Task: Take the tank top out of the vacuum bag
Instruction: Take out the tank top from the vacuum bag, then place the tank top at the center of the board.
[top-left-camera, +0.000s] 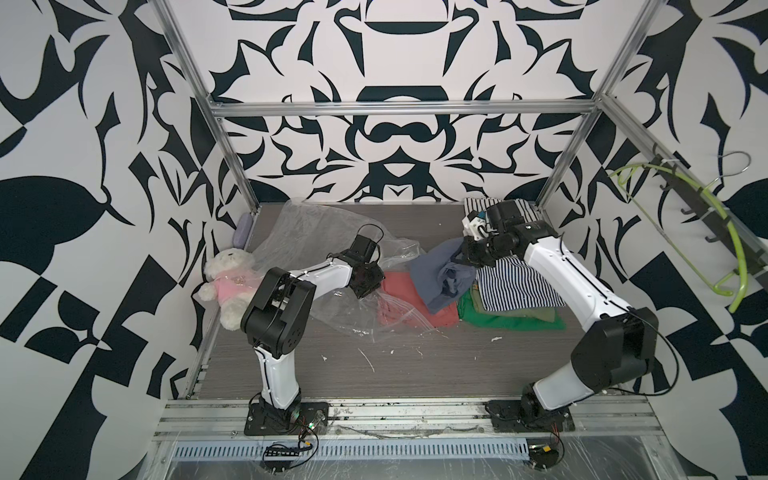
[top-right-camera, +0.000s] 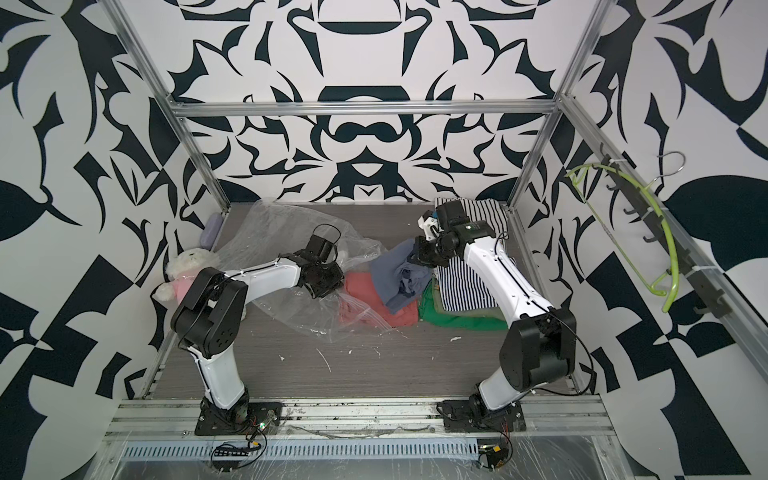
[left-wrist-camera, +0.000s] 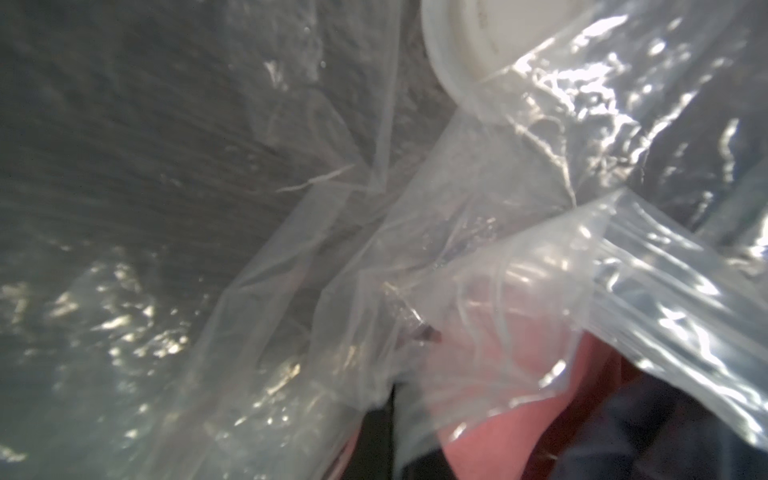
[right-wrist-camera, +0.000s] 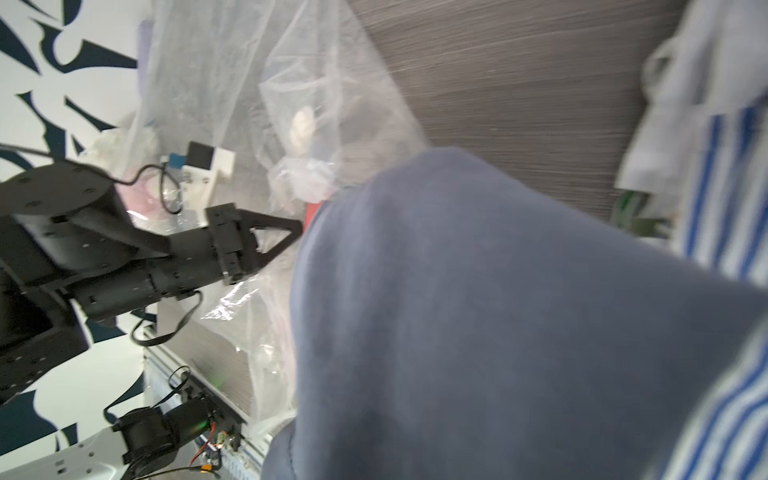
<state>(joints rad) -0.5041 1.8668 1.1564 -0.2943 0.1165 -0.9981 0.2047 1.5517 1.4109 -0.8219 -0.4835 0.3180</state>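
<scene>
The left gripper (top-left-camera: 368, 286) is clenched on film of the bag (top-left-camera: 316, 232), and beside the bag's mouth the right gripper (top-left-camera: 464, 254) clutches the top (top-left-camera: 436, 276) above a red garment (top-left-camera: 405, 297).

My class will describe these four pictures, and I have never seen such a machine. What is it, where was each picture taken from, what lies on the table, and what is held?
It is a robot with two arms, each ending in a two-fingered gripper. Two pictures look down from above, side by side. The other two come from a camera on each wrist. On the grey table lie a clear vacuum bag, a red garment partly under its plastic, a striped top on green clothes, and a teddy bear. The left gripper is shut and seems to pinch the vacuum bag. The right gripper is shut on a grey-blue tank top, holding one end up.
</scene>
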